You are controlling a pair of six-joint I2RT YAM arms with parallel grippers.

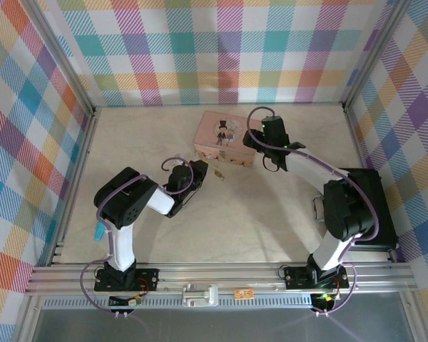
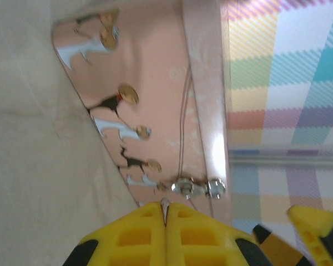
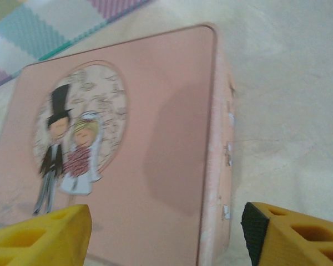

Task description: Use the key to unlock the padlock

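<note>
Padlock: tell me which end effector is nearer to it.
Left. The left end effector, shut on the key, sits just left of the padlock in the top view. The right end effector, open, hangs farther off, by the right end of the pink tin.

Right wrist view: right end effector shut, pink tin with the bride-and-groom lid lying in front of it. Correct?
Not quite. The right end effector is open, not shut: in the right wrist view its yellow fingers stand wide apart, gripping nothing. The pink tin with the bride-and-groom lid does lie in front of it.
</note>
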